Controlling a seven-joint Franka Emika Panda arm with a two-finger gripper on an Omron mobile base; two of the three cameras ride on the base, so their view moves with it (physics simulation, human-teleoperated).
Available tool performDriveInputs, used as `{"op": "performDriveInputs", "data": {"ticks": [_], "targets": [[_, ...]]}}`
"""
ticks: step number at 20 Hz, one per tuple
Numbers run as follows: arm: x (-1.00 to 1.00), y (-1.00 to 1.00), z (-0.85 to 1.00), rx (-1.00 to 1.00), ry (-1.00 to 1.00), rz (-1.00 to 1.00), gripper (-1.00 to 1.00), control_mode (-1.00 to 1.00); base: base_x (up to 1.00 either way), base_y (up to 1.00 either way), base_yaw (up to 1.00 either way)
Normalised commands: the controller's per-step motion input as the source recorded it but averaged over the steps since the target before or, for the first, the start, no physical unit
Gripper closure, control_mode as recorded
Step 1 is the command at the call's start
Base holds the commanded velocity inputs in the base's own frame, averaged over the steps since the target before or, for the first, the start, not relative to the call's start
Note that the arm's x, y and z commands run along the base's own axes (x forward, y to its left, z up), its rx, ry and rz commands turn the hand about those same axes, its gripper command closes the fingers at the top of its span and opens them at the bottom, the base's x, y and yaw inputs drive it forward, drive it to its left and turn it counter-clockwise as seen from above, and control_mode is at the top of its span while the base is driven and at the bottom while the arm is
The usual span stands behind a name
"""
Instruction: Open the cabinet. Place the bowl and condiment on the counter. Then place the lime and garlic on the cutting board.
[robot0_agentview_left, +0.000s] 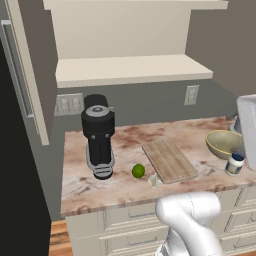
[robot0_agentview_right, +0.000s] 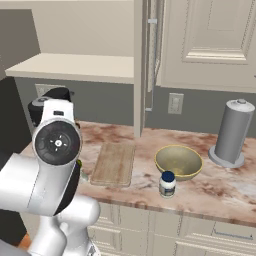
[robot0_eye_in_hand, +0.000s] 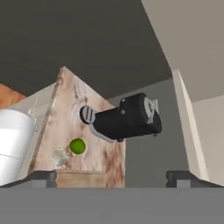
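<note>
Currently the gripper (robot0_eye_in_hand: 111, 177) hangs with fingers spread and empty above the counter (robot0_agentview_left: 120, 137). Lime (robot0_agentview_left: 138, 171) and garlic (robot0_agentview_left: 153, 181) sit just beside the cutting board (robot0_agentview_left: 169, 159); either may roll if nudged off-centre.

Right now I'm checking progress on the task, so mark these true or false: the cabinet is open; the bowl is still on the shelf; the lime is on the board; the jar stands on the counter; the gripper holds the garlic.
1. The cabinet is open. True.
2. The bowl is on the shelf. False: it sits on the counter, right of the board.
3. The lime is on the board. False: it lies on the counter, just left of the board.
4. The jar stands on the counter. True, in front of the bowl.
5. The gripper holds the garlic. False: it is open and empty; the garlic lies on the counter by the board's near corner.
</note>
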Motion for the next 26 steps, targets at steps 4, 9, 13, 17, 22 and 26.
{"op": "performDriveInputs", "data": {"ticks": [4, 9, 13, 17, 22, 26], "targets": [[0.06, 0.41, 0.05, -0.23, 0.03, 0.15, -1.00, -1.00, 0.00, 0.00, 0.00], [0.09, 0.38, 0.00, -0.22, 0.04, 0.17, -1.00, -1.00, 0.00, 0.00, 0.00], [0.10, 0.34, 0.00, -0.20, 0.05, 0.17, -1.00, -1.00, 0.00, 0.00, 0.00], [0.16, 0.29, 0.00, -0.19, 0.08, 0.18, -1.00, -1.00, 0.00, 0.00, 0.00], [0.24, 0.20, -0.02, -0.16, 0.11, 0.22, -1.00, -1.00, 0.00, 0.00, 0.00], [0.29, 0.09, -0.13, -0.12, 0.11, 0.26, -1.00, -1.00, 0.00, 0.00, 0.00]]}}
